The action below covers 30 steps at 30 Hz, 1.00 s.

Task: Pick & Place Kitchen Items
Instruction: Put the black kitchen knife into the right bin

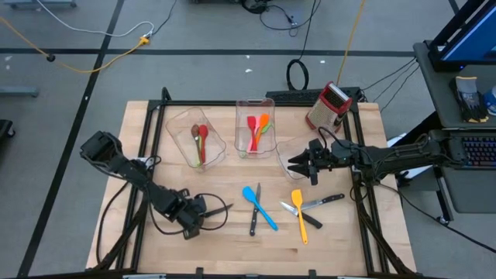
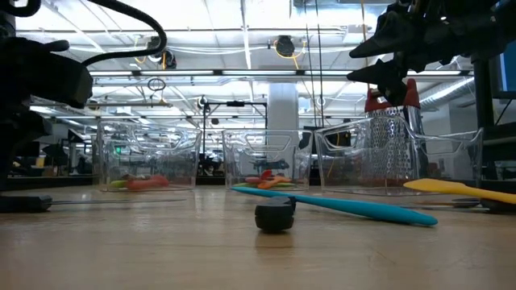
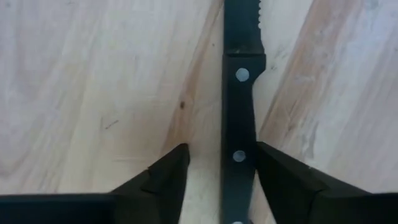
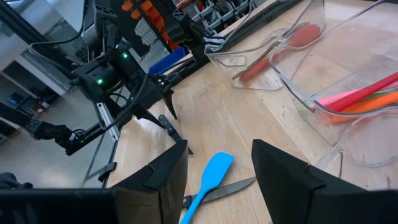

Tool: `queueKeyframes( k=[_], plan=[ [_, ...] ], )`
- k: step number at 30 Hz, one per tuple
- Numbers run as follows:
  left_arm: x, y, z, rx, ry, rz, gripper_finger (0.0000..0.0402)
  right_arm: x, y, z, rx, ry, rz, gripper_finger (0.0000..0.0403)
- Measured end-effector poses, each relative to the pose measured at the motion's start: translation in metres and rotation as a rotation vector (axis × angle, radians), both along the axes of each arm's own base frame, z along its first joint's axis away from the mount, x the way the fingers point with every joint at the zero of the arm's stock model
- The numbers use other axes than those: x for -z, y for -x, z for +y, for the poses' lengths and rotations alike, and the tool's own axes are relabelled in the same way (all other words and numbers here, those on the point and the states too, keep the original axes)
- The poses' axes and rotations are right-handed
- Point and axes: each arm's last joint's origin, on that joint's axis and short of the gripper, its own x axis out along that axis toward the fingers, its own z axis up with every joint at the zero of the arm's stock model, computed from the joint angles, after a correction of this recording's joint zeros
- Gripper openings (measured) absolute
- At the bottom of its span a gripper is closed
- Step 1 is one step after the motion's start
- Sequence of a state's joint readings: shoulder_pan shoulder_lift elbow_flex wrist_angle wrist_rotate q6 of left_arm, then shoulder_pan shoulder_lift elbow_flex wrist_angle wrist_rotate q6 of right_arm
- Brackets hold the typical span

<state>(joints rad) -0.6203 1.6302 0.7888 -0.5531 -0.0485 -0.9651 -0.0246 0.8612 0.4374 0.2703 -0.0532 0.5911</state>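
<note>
Black-handled knife (image 3: 239,124) lies between left end effector (image 3: 217,171) fingers; blue spatula (image 1: 259,206) near.

Wooden table (image 1: 139,124), seen from above. Three clear bins along the far edge: left bin (image 1: 195,137) holds a red spoon (image 1: 203,139) and a brown spoon (image 1: 195,133); middle bin (image 1: 254,127) holds orange and pink spatulas (image 1: 256,130); right bin (image 1: 291,155) contents not discernible. Box grater (image 1: 328,106) at far right corner. Right gripper (image 1: 297,163) over the right bin, fingers apart. Left gripper (image 1: 203,211) near the front edge, at a black-handled knife (image 1: 221,208), possibly touching it. Mid-table: blue spatula (image 1: 259,206), second knife (image 1: 255,212), yellow spatula (image 1: 299,215), two more knives (image 1: 314,206).
</note>
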Motion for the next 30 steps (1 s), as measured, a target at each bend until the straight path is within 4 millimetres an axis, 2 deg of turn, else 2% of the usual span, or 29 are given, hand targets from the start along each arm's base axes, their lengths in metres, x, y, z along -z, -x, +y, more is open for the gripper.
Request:
queueKeyframes(
  k=[7, 18, 23, 30],
  plan=[
    [0.0, -0.003, 0.005, -0.009, 0.026, 0.017, 0.005, 0.0, 0.0, 0.0, 0.0, 0.0, 0.0, 0.0171],
    [-0.006, -0.008, 0.009, -0.058, 0.115, 0.027, 0.0046, 0.0, 0.0, 0.0, 0.0, 0.0, 0.0, 0.0171],
    [-0.022, -0.001, 0.012, -0.119, 0.15, 0.013, 0.0046, 0.0, 0.0, 0.0, 0.0, 0.0, 0.0, 0.0171],
    [-0.053, 0.002, 0.014, -0.177, 0.231, -0.147, 0.0046, 0.0, 0.0, 0.0, 0.0, 0.0, 0.0, 0.0171]
  ],
)
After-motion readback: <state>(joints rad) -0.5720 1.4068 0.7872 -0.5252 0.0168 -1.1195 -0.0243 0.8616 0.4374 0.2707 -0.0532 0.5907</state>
